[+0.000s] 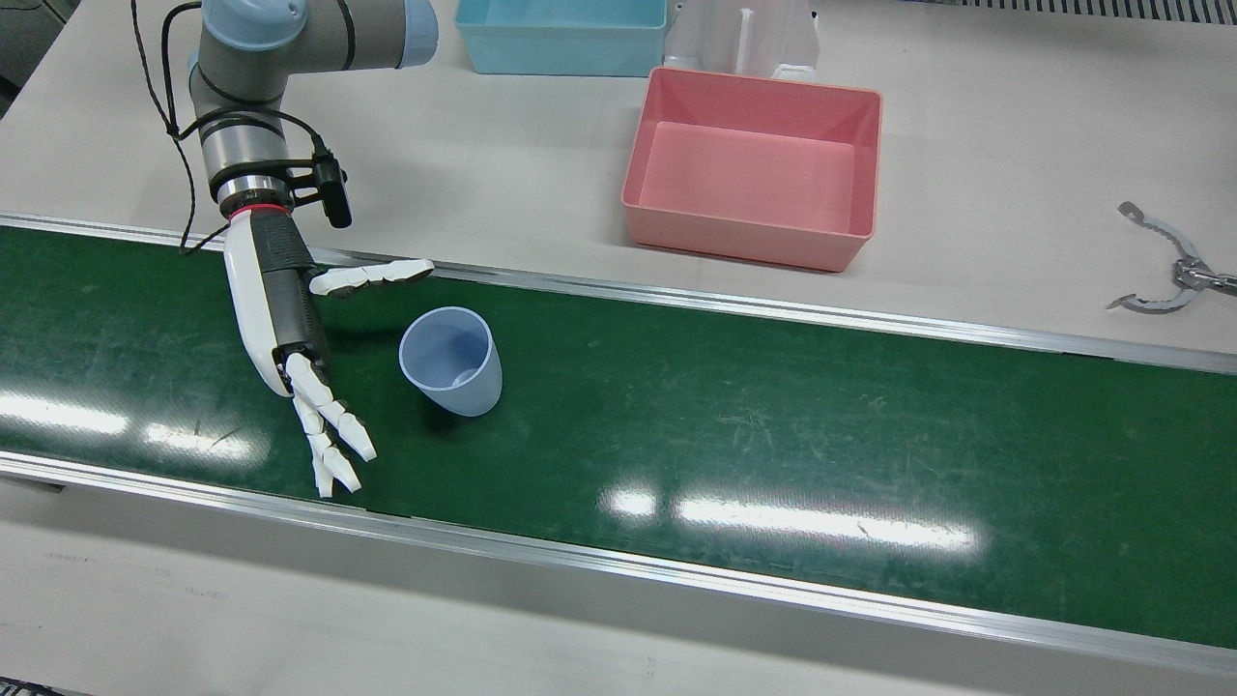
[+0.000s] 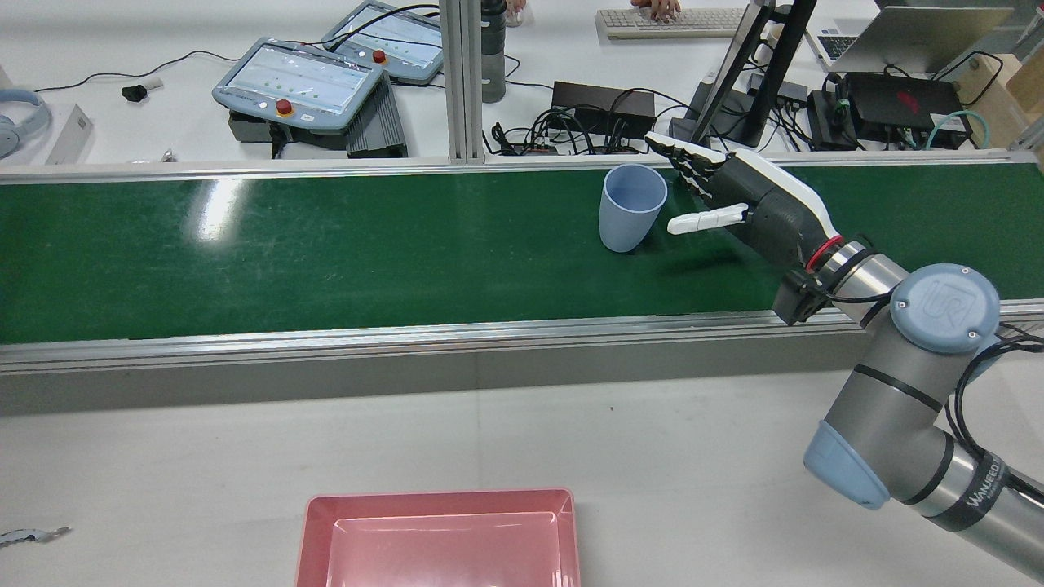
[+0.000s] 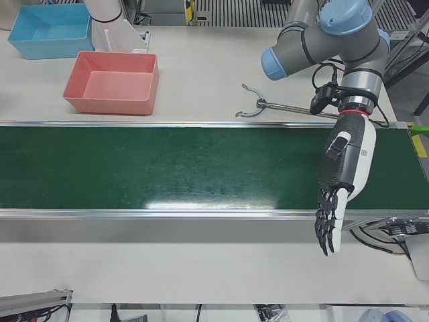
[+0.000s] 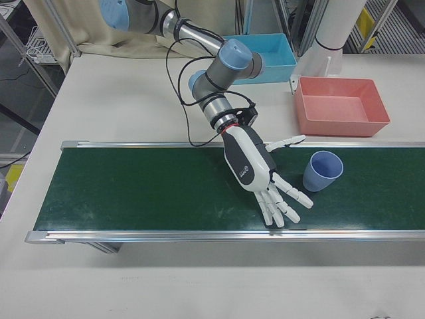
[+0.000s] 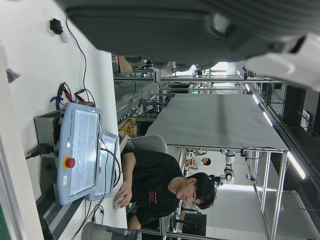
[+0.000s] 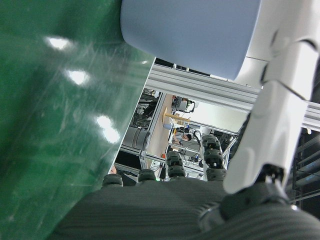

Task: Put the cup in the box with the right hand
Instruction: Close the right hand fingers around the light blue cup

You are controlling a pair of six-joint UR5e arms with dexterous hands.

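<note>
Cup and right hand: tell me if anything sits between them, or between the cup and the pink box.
Nothing visible does. The right hand is open beside the upright cup with only bare green belt between them. From the cup to the pink box there is only belt, its metal rail and bare table.

Pretty clearly a robotics lab or test cell. A green conveyor belt (image 2: 326, 244) with aluminium rails crosses the white tabletop (image 2: 204, 440), and across the top of the rear view there are teach pendants (image 2: 298, 81) with red stop buttons, tangled cables (image 2: 563, 130), a keyboard (image 2: 669, 23) and a laptop (image 2: 922, 37).
</note>
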